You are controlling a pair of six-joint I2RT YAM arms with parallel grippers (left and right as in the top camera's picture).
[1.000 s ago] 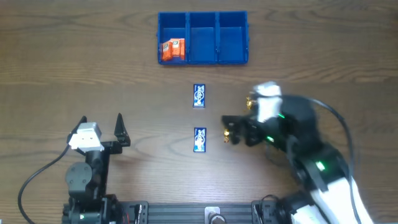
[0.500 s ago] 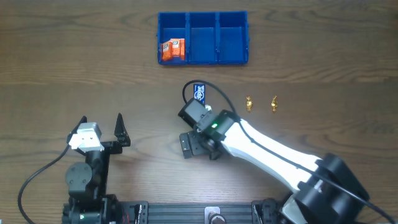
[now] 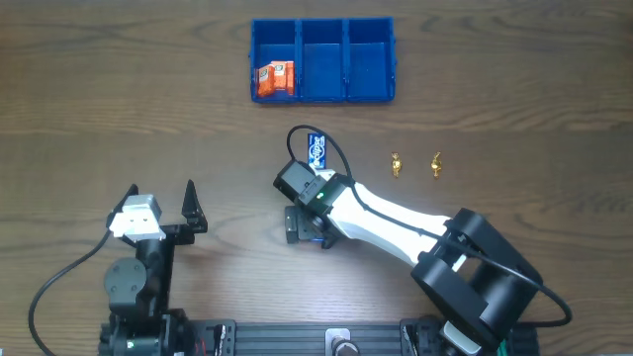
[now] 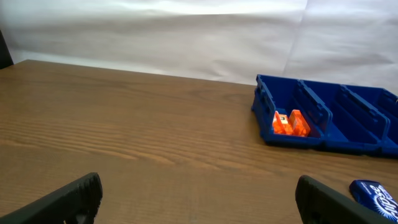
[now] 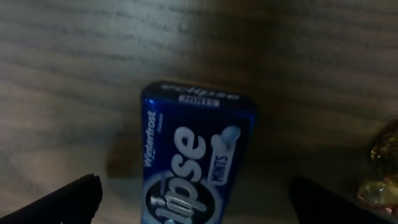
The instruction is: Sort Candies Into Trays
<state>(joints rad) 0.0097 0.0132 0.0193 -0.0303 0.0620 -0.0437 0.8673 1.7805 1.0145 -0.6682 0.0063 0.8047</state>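
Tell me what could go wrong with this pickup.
The blue pack lies flat between the open fingers of the right gripper; a shallow close might slip off it. The arm's cable loops beside the second blue pack and could nudge it on the lift. The left bin of the tray holds orange candies; dropping there would mix kinds.

Top view: my right gripper (image 3: 305, 227) covers the blue pack (image 5: 189, 155) beneath it. In my right wrist view, that pack's near end is cut off but its print is readable. Gold candy (image 5: 380, 168) is clipped by the edge, shape unclear.

Left wrist view: tray (image 4: 348, 144) is cropped past its last compartment, and the second blue pack (image 4: 375, 193) is partly out of frame. Orange candies (image 4: 289, 123) are too small to count.
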